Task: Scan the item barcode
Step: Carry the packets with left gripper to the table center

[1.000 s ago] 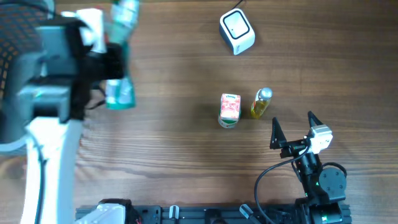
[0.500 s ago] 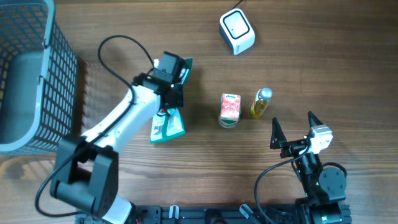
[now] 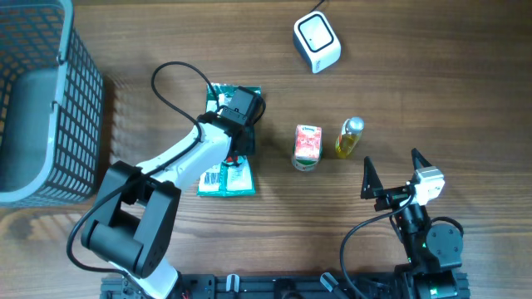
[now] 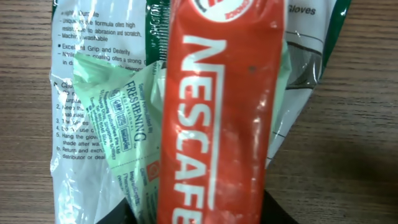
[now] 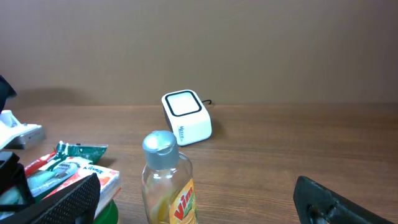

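Under the left gripper (image 3: 240, 115): red Nescafe stick (image 4: 217, 112) lying over a green sachet (image 4: 121, 127) and a glove packet (image 3: 226, 177), flat on the table (image 3: 432, 75), left of centre.
Left gripper: right above that pile; I cannot tell if it pinches anything.
Scanner (image 3: 317, 42): white box at the far edge, well apart.
Right gripper (image 3: 391, 158): fingers spread wide, near the bottle (image 3: 349, 138).
Carton (image 3: 307, 146): just beside the bottle.
Basket (image 3: 83, 100): far left.

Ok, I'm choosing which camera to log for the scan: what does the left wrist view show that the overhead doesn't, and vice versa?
Only left wrist: a red Nescafe sachet and a pale green packet in front of the gloves package, print readable. Only overhead: the white scanner, mesh basket, carton, bottle, and what looks like a barcode on the package. Both: the gloves package and the wooden table.
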Robot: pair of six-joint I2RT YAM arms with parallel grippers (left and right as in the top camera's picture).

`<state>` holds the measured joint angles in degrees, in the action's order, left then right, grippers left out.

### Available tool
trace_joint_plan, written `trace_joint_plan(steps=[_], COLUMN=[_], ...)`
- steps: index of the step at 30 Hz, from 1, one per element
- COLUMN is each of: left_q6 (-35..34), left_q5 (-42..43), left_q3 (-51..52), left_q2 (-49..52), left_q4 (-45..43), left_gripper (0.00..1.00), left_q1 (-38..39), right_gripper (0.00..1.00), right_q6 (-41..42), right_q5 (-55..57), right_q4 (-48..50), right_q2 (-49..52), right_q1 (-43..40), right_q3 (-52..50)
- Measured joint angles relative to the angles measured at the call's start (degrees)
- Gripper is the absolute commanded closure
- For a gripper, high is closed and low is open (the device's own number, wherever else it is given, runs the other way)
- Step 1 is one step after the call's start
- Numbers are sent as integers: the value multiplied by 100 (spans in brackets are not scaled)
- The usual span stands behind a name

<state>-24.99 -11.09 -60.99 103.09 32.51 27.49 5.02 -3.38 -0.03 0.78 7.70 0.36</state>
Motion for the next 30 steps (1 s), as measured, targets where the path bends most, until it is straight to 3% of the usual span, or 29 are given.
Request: trace_joint_plan(steps=[4, 6, 7, 17, 23, 26, 30], left_q6=[-46, -66, -105, 715, 852, 929, 940], left_q5=[22, 90, 146, 1082, 1279, 1296, 1298], left_q3=[0, 0, 0, -503, -553, -553, -553], left_q2=[22, 22, 22, -46, -149, -151, -151], left_q4=[0, -2, -4, 474, 546, 651, 896], left_gripper=[27, 5, 0, 1, 33, 41, 43], left_q1=[0, 0, 0, -160, -197, -208, -210], right_gripper=[0, 0, 0, 0, 0, 0, 0], right_q6=[0, 0, 0, 0, 0, 0, 0], right_q5=[0, 0, 0, 0, 0, 0, 0], right_q4=[0, 0, 0, 0, 0, 0, 0], right_q2=[0, 0, 0, 0, 0, 0, 0], right_q1=[0, 0, 0, 0, 0, 0, 0], right_q3=[-2, -2, -2, -2, -2, -2, -2])
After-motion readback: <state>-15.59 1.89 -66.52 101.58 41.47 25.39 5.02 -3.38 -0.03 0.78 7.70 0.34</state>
